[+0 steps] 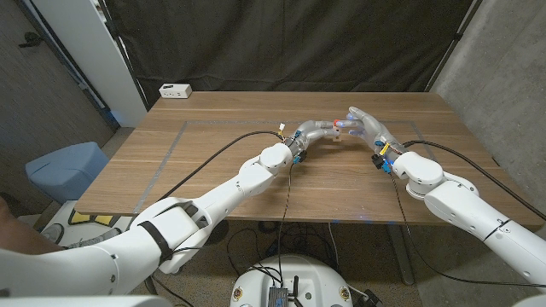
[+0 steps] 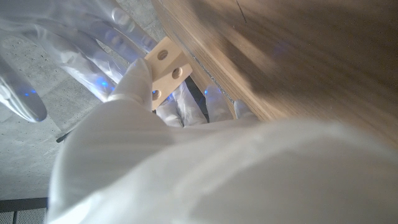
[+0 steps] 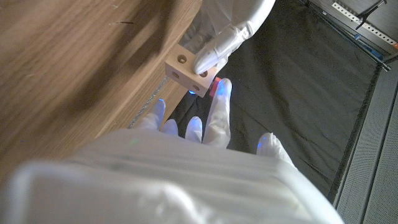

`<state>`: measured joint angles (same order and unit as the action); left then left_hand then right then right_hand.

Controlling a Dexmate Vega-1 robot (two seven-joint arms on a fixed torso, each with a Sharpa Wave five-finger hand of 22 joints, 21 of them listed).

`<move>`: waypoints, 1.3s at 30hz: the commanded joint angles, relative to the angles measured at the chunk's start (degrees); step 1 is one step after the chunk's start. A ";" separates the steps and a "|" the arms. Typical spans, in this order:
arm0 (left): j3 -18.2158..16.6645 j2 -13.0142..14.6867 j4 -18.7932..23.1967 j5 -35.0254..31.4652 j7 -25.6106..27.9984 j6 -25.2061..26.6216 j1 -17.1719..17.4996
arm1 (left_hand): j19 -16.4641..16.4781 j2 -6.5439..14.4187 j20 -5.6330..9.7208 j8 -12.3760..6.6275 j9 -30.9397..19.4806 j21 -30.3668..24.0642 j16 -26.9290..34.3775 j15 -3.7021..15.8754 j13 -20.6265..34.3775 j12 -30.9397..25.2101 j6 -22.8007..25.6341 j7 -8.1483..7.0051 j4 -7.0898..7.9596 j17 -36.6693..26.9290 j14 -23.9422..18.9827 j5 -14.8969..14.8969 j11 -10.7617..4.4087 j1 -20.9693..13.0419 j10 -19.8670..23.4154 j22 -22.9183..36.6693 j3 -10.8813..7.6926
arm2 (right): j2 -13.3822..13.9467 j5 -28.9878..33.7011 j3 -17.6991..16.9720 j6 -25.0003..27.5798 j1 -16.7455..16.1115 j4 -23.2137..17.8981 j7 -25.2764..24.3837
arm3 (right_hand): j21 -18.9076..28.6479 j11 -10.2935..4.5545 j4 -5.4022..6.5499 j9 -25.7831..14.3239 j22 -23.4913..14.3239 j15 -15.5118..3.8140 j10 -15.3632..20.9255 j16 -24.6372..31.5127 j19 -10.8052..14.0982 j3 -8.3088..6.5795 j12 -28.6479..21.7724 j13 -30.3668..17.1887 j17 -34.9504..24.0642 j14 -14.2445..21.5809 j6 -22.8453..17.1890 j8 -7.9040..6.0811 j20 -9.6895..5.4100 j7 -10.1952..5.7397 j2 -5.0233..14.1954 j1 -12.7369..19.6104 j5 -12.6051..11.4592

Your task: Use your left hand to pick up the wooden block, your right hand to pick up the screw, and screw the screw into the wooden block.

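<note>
Left hand (image 3: 233, 28) around wooden block (image 3: 189, 70)

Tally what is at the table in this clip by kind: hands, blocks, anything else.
White robot hands: 2, left hand and right hand
Pale wooden block with round holes: 1, held by the left hand
White box at the wooden table's far edge: 1
Total: 4

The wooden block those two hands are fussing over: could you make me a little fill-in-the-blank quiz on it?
1. The wooden block is held by the robot's ____ hand.
2. The block's faces have round ____ in them.
3. The right hand reaches its fingers toward the ____.

Missing words: left; holes; block
</note>
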<state>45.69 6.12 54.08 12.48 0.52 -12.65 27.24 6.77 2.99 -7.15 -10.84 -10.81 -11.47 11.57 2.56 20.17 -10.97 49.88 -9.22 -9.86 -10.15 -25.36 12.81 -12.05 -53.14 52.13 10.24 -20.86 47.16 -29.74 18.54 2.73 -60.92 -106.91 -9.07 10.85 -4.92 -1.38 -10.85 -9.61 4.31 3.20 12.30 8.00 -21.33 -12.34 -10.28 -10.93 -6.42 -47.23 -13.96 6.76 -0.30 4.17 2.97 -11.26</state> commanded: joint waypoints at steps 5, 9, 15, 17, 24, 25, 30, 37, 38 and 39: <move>-0.05 -0.08 -0.31 -0.03 -0.13 -0.22 -0.17 | -0.10 1.23 -0.28 -0.55 -0.25 -0.36 -0.01 3.04 3.48 -1.26 1.48 0.53 0.86 -0.13 -0.50 0.17 -0.21 -0.21 0.81 0.30 -1.22 | 0.43 -0.09 -1.85 0.83 -1.64 -0.97 -2.15 | 0.68 0.15 -0.13 -0.08 -0.01 -0.11 0.76 0.35 1.55 -0.56 -0.06 -0.06 -0.04 0.81 -0.76 0.26 -0.25 0.14 0.18 0.51 -0.08; 0.02 -0.14 -0.51 -0.17 -0.12 -0.40 -0.29 | -0.10 1.23 -0.27 -0.55 -0.24 -0.36 0.00 2.99 3.44 -1.26 1.48 0.50 0.86 -0.13 -0.53 0.17 -0.23 -0.21 0.88 0.30 -1.23 | 0.42 0.04 -2.12 0.79 -1.84 -0.88 -2.57 | 0.78 0.17 -0.16 -0.08 -0.01 -0.13 0.82 0.37 1.95 -0.59 0.00 -0.06 -0.04 1.01 -0.72 0.36 -0.45 0.18 0.18 0.54 -0.08; 0.02 -0.13 -0.40 -0.26 0.05 -0.35 -0.28 | -0.09 1.16 -0.27 -0.50 -0.24 -0.36 -0.01 2.97 3.40 -1.22 1.39 0.49 0.86 -0.13 -0.51 0.14 -0.23 -0.16 0.85 0.30 -1.19 | -0.07 0.32 -2.34 0.28 -2.01 -0.46 -3.26 | 0.86 0.74 -0.28 -0.10 0.00 -0.16 0.81 0.32 2.64 -0.65 0.24 -0.08 -0.02 1.26 0.05 0.90 -0.60 0.16 0.14 0.64 -0.06; 0.02 -0.15 -0.41 -0.28 0.13 -0.36 -0.27 | -0.10 1.18 -0.27 -0.54 -0.24 -0.35 -0.01 2.97 3.40 -1.22 1.49 0.41 0.85 -0.14 -0.48 0.14 -0.22 -0.19 0.83 0.30 -1.20 | -0.19 0.40 -2.32 0.22 -1.93 -0.32 -3.33 | 0.91 0.75 -0.33 -0.10 0.00 -0.24 0.73 0.30 2.97 -0.68 0.35 -0.08 -0.01 1.37 0.41 1.13 -0.81 0.20 0.14 0.67 -0.06; 0.07 -0.08 0.00 -0.35 0.26 -0.16 -0.09 | -0.13 1.21 -0.31 -0.49 -0.24 -0.34 0.02 2.96 3.40 -1.16 1.36 0.45 0.88 -0.16 -0.51 0.13 -0.20 -0.15 0.71 0.30 -1.19 | -0.52 0.50 -2.24 -0.56 -1.74 0.37 -2.89 | 0.76 0.64 -0.48 -0.14 0.02 -0.23 -0.27 0.07 3.55 -0.70 1.02 -0.12 -0.06 1.36 2.82 2.36 -1.55 -0.46 -0.02 0.69 -0.01; 0.06 -0.06 0.08 -0.33 0.25 -0.09 -0.05 | -0.12 1.23 -0.29 -0.50 -0.24 -0.35 0.02 2.99 3.39 -1.15 1.38 0.49 0.91 -0.17 -0.48 0.13 -0.20 -0.11 0.68 0.30 -1.18 | -0.51 0.60 -2.19 -0.67 -1.69 0.47 -2.80 | 0.70 0.61 -0.47 -0.14 0.02 -0.20 -0.48 0.01 3.53 -0.70 1.13 -0.12 -0.08 1.27 3.17 2.51 -1.58 -0.57 -0.02 0.66 0.00; 0.11 0.02 0.28 -0.40 0.28 -0.03 0.02 | -0.13 1.21 -0.29 -0.50 -0.24 -0.34 0.03 2.95 3.41 -1.19 1.39 0.51 0.89 -0.17 -0.51 0.13 -0.22 -0.13 0.76 0.30 -1.17 | -0.70 0.45 -2.03 -1.07 -1.37 0.98 -2.16 | 0.40 0.70 -0.44 -0.18 0.02 -0.19 -1.59 -0.32 3.39 -0.64 1.60 -0.15 -0.18 0.70 5.73 3.43 -1.62 -1.18 -0.13 0.46 0.04; 0.17 0.26 0.94 -0.49 0.29 0.19 0.24 | -0.15 1.20 -0.28 -0.52 -0.24 -0.34 0.01 3.03 3.44 -1.20 1.43 0.56 0.88 -0.16 -0.47 0.14 -0.22 -0.13 0.74 0.30 -1.19 | -0.86 0.14 -1.41 -1.31 -0.40 1.80 -0.64 | -0.17 0.50 -0.23 -0.21 0.00 0.24 -3.91 -0.81 2.43 -0.37 2.15 -0.17 -0.38 -0.59 9.62 4.13 -0.91 -1.78 -0.39 -0.11 0.10; 0.15 0.27 1.02 -0.46 0.28 0.18 0.29 | -0.14 1.16 -0.23 -0.51 -0.24 -0.34 0.00 3.02 3.44 -1.21 1.40 0.56 0.84 -0.15 -0.47 0.14 -0.22 -0.15 0.75 0.30 -1.19 | -0.83 0.22 -1.33 -1.36 -0.32 1.87 -0.53 | -0.26 0.47 -0.21 -0.21 -0.01 0.58 -4.20 -0.94 2.18 -0.33 2.16 -0.17 -0.40 -0.97 10.14 4.13 -0.60 -1.84 -0.43 -0.18 0.10; 0.17 0.33 1.12 -0.51 0.31 0.21 0.32 | -0.13 1.12 -0.22 -0.51 -0.24 -0.34 0.00 3.00 3.44 -1.20 1.41 0.60 0.83 -0.14 -0.49 0.13 -0.22 -0.15 0.74 0.30 -1.18 | -0.88 0.14 -1.32 -1.23 -0.27 1.84 -0.58 | -0.32 0.48 -0.17 -0.21 -0.01 0.89 -4.49 -0.97 1.99 -0.29 2.22 -0.17 -0.41 -1.08 10.31 4.09 -0.49 -1.97 -0.46 -0.24 0.11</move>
<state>45.77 6.15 54.39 12.12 0.73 -12.89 27.17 6.77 2.99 -7.15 -10.84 -10.81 -11.47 11.57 2.56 20.17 -10.97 49.88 -9.22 -9.85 -10.15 -25.36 12.81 -12.10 -53.14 52.15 10.24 -20.86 46.58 -29.28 16.54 1.83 -62.11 -105.97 -10.96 10.79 -4.26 -1.77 -10.84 -9.61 4.85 -0.41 11.51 10.42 -21.71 -10.35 -10.27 -11.08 -6.63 -37.65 -10.14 5.77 -2.04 4.17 2.97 -11.26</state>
